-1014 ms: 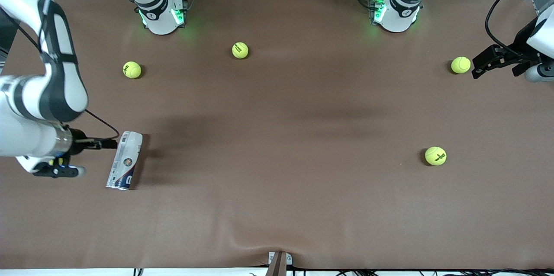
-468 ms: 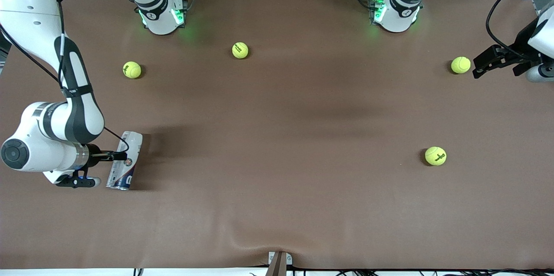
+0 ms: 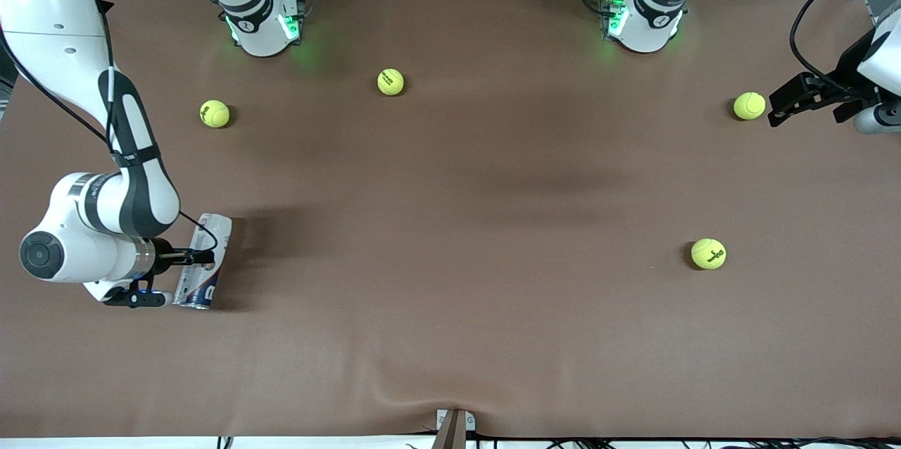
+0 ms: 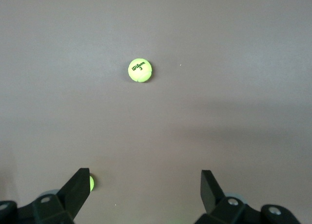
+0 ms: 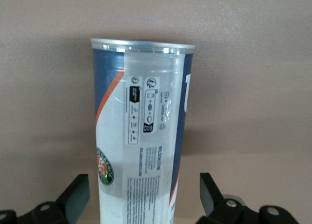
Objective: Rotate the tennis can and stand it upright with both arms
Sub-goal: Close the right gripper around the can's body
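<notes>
Front view shows the tennis can (image 3: 205, 263) lying on its side on the brown desk (image 3: 450, 336) at the right arm's end, its silver rim turned toward the front camera. The right gripper (image 3: 199, 257) sits low over the can's middle, reaching in from that end of the desk. In the right wrist view the can (image 5: 141, 131) runs lengthwise between the two black fingers (image 5: 75, 195), which stand wide on either side of it with a clear gap to each; the can is not gripped. Its clear wall carries a navy and white label with an orange stripe and a small round emblem.

The left gripper (image 3: 809, 98) waits at the left arm's end of the desk, high above and to one side of a tennis ball (image 3: 749, 105). Its fingers (image 4: 78, 190) are spread wide with nothing between them, as the left wrist view shows, and another ball (image 4: 140, 70) lies on the bare desk well ahead of them.

Two more balls rest on the desk: one (image 3: 708, 253) near the middle close to the bases, and one (image 3: 215, 114) farther from the front camera than the can.
</notes>
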